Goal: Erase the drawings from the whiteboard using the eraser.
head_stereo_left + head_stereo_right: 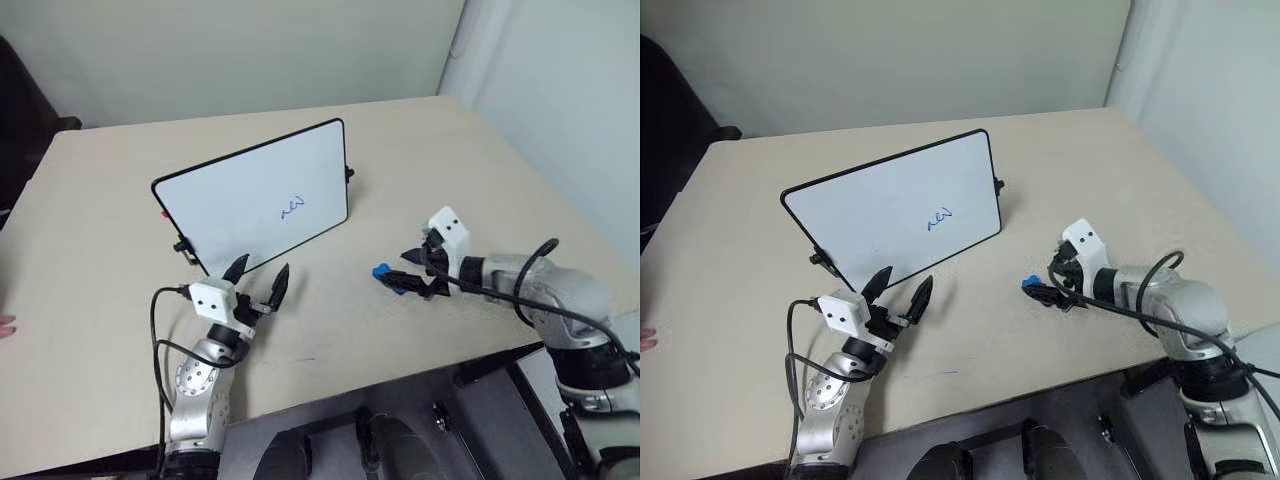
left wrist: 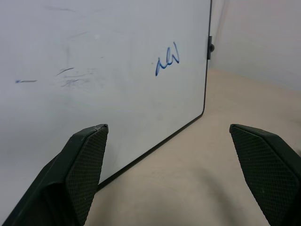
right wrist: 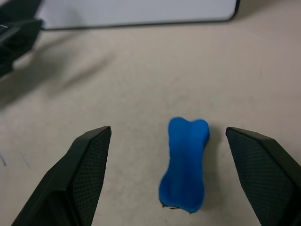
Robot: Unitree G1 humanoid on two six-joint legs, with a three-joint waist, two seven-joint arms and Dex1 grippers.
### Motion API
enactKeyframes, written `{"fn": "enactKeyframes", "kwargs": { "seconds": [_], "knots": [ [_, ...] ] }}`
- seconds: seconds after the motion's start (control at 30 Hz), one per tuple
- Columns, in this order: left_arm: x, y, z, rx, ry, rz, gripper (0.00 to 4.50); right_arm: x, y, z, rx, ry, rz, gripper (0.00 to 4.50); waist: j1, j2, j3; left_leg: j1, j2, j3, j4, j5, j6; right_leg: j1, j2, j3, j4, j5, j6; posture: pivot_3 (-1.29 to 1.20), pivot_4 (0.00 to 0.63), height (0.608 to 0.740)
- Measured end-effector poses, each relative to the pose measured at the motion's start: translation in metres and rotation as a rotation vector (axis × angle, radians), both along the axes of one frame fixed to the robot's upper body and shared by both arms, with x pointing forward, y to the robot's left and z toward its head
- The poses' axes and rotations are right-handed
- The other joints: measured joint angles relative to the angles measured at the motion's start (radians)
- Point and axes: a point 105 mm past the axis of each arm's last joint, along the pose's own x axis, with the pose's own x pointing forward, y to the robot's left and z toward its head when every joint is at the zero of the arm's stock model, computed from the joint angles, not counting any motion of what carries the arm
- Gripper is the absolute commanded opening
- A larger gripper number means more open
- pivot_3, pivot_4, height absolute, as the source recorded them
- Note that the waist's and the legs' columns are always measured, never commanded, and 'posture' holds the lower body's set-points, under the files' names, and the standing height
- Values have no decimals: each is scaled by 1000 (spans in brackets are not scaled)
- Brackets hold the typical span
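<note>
Pale walls, a beige table (image 1: 90, 300). From the head, the whiteboard (image 1: 240, 205) stands propped, the drawings (image 1: 292, 206) low on its face; the eraser (image 1: 381, 271) lies just before the right gripper (image 1: 412, 272). The left gripper (image 2: 169, 179) gapes wide near the board's lower edge. The right's jaws straddle the eraser, spread, empty. It looks light and firm: pinch its narrow waist.

arms: silver-grey metal, rounded joint housings
cables: black, looped beside each forearm
wrist blocks: white boxes with small dark holes
left gripper (image 1: 262, 281): two black tapered fingers
right gripper (image 1: 412, 272): black
fingers (image 3: 77, 176): cross-hatched pads
</note>
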Motion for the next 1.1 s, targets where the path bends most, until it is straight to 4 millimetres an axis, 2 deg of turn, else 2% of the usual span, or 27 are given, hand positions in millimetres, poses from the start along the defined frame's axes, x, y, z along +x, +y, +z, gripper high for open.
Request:
{"fn": "enactKeyframes", "kwargs": {
  "seconds": [0.4, 0.57, 0.67, 0.9, 0.97, 1.03, 1.1],
  "knots": [
    [-6, -3, 1, -9, -5, 6, 4500, 16, -2, -26, -185, 167, -2, 4120, 6, 0, 0, -2, 0, 1, 1, -1, 1, -2, 0, 0, -1, -1, 1, 0, 150, 740],
    [-7, -6, -1, -15, -1, 3, 4500, 18, -2, -26, -226, 166, 22, 4120, 6, 0, 0, -2, 0, 1, 1, -1, 2, -2, -1, 0, -1, 0, 0, 0, 150, 740],
    [-7, -8, -2, -15, 1, 3, 4500, 20, -4, -28, -241, 156, 28, 3536, 6, 0, 0, -2, 0, 1, 2, -1, 2, -2, -1, 0, -1, 1, -1, 0, 150, 740],
    [-9, -11, -2, -16, -1, -3, 4500, 19, -11, -30, -288, 144, 55, 1019, 8, 0, 0, -2, 0, 2, 2, -2, 3, -2, -1, 0, -1, 1, -1, 0, 150, 740],
    [-9, -13, -2, -16, -1, -9, 4500, 18, -10, -29, -291, 133, 68, 469, 8, 0, 0, -2, 0, 2, 2, -2, 3, -2, -1, 0, -1, 1, -1, 0, 150, 740],
    [-9, -13, -2, -15, -1, -9, 4500, 16, -9, -28, -291, 120, 85, 220, 8, 0, 0, -2, 0, 2, 2, -2, 3, -2, -1, 0, -1, 1, -1, 0, 150, 740],
    [-8, -13, -2, -15, -3, -10, 4500, 10, -4, -29, -271, 103, 125, 216, 8, 0, 0, -2, 0, 2, 2, -2, 3, -2, -1, 0, -1, 1, -1, 0, 150, 740]
  ]
}}
